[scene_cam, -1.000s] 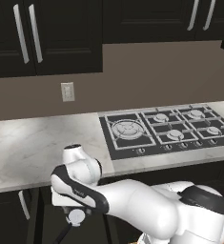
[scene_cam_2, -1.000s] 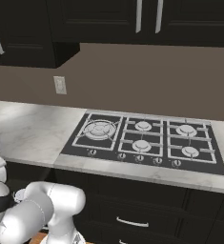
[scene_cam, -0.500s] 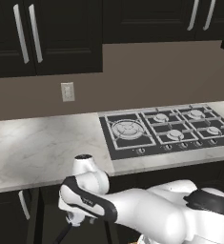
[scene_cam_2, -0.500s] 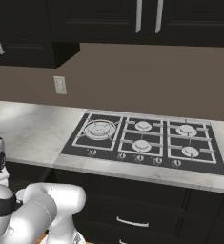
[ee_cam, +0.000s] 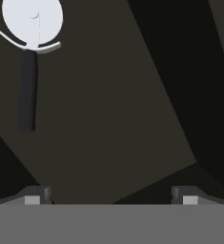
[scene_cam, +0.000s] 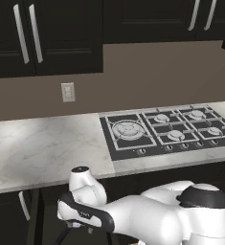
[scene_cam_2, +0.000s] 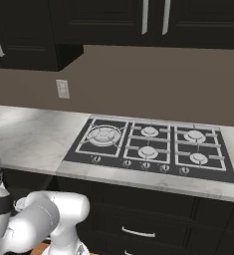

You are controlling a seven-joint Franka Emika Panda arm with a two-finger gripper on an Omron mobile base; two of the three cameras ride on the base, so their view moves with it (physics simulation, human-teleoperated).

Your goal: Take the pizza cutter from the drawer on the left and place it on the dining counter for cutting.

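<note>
- The gripper (ee_cam: 111, 195) hangs with its two finger tips spread wide apart and nothing between them; it looks down into the drawer (ee_cam: 108, 119), presumably so that the jaws can drop either side of the tool's handle.
- The pizza cutter (ee_cam: 30, 57) lies flat on the drawer's dark floor, well apart from the finger tips, toward the upper left of the hand view. Its round white wheel points away from the gripper and its black handle runs back toward it, a lie that should suit a pinch across the handle.
- In the left base view the arm (scene_cam: 133, 217) bends low in front of the stove counter (scene_cam: 42, 148), below its near edge and to the left of the gas stove (scene_cam: 166, 131), which fits a reach into an opened drawer on the left.
- Judged from this, the cutter is not yet grasped, and the gripper needs to shift toward it before closing.
- Count: one pizza cutter, one wheel blade, one handle, two finger tips. The gas stove carries five burners. One wall socket (scene_cam: 67, 92) sits on the back wall left of the stove.
</note>
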